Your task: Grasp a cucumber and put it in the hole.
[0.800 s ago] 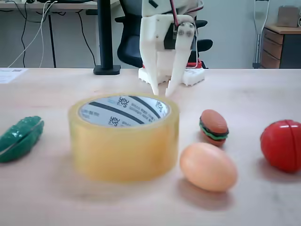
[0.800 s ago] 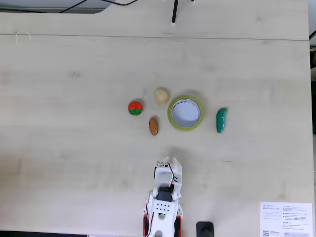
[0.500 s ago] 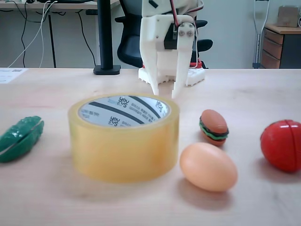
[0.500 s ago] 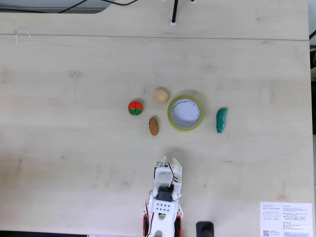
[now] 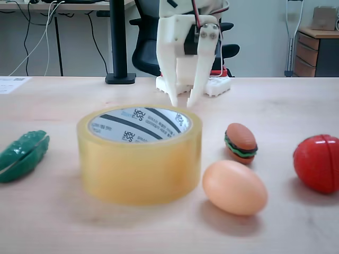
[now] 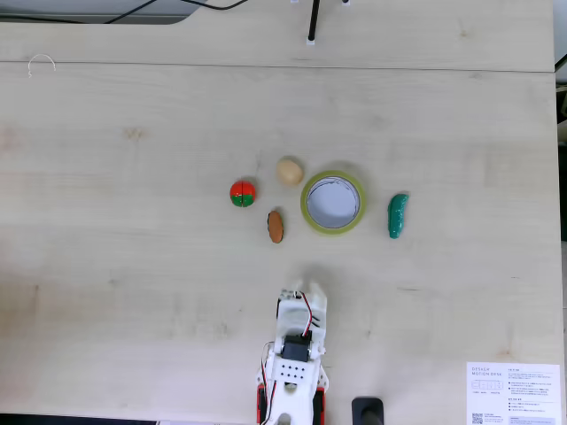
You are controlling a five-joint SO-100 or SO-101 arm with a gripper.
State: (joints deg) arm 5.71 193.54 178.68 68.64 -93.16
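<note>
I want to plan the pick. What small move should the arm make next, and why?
Probably swing toward the cucumber. The gripper is nearly closed and holds nothing, near the arm's base, while the cucumber lies on the table right of the tape roll in the top-down fixed view, outside the hole.

Both fixed views are bright and evenly lit, with soft diffuse light from above and no harsh glare. In the low one, faint blurred shadows sit under the tape roll and egg, and the background is slightly soft. The top-down one is sharp, with pale, slightly washed-out wood.
</note>
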